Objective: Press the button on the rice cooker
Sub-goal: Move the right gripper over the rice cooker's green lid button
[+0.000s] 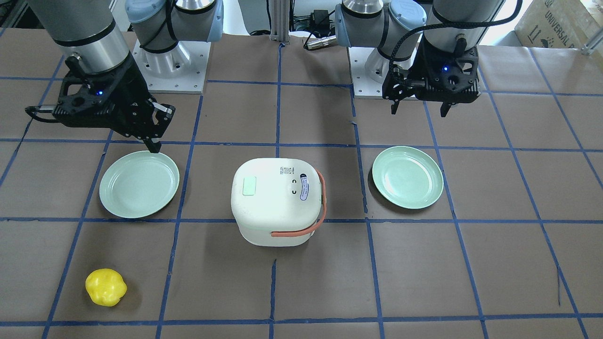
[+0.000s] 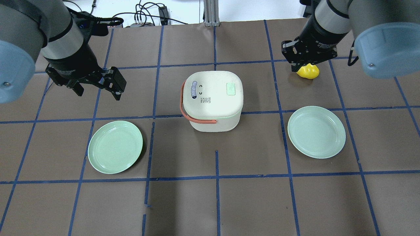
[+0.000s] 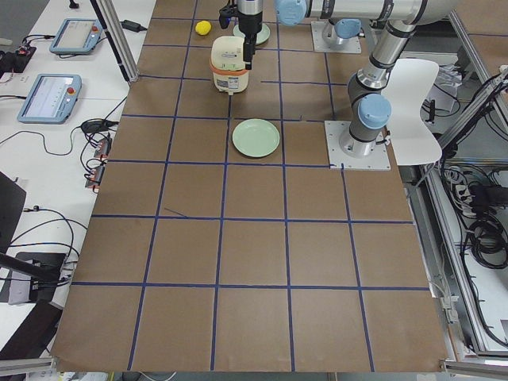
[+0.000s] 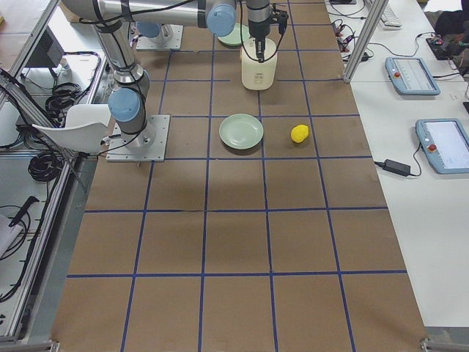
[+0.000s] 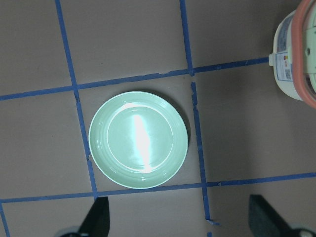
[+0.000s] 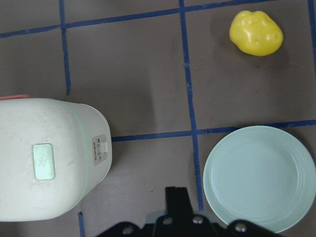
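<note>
The white rice cooker (image 1: 275, 200) stands at the table's middle with its lid shut and its orange-red handle folded down. It also shows in the overhead view (image 2: 213, 98). A mint-green button (image 1: 248, 185) sits on the lid and shows in the right wrist view (image 6: 43, 161). My right gripper (image 1: 153, 143) hangs shut and empty, high above the table, to the cooker's right (image 2: 303, 64). My left gripper (image 1: 419, 109) is open and empty, high above the table, to the cooker's left (image 2: 98, 93). Neither touches the cooker.
Two mint-green plates lie on either side of the cooker, one on my left (image 2: 115, 146) and one on my right (image 2: 316, 131). A yellow pepper-like toy (image 1: 106, 287) lies at the far right. Blue tape lines grid the brown table.
</note>
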Motion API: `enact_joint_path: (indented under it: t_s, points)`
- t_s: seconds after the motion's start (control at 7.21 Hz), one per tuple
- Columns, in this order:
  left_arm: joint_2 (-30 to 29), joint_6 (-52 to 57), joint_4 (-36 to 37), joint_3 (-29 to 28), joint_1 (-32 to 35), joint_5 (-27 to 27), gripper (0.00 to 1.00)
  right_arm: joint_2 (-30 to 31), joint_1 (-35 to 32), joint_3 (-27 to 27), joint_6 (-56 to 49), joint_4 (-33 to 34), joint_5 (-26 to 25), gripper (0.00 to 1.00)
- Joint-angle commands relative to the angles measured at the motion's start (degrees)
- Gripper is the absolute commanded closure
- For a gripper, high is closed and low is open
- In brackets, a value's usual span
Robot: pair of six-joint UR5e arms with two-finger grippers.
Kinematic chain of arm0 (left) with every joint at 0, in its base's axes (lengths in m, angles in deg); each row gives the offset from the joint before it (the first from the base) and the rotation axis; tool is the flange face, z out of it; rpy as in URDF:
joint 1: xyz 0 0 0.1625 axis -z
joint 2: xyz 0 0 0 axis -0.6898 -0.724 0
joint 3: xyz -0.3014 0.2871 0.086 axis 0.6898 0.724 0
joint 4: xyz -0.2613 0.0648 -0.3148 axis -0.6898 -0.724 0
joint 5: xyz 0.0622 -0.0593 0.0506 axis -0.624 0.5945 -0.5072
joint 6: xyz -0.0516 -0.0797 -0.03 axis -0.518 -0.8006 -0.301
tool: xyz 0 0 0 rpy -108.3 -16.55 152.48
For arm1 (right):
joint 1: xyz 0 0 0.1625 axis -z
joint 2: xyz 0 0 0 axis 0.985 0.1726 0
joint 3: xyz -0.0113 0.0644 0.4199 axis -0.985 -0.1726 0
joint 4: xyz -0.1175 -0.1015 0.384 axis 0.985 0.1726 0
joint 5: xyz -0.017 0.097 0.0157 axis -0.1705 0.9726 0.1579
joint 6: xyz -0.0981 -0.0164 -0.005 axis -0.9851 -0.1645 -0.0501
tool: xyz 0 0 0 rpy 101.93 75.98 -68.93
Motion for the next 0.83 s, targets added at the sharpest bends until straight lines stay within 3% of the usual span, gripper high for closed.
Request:
enact_joint_path:
  t_s: [0.0,0.69]
  points:
    - [0.00,0.00,0.02,0.00,0.05,0.01,0.00,-3.28,-5.69,-0.42,2.08,5.29,0.24,0.94]
    - [0.00,0.00,-0.06,0.00,-0.03,0.01,0.00,-9.52,-9.05,-1.48,2.01,9.62,1.11,0.93]
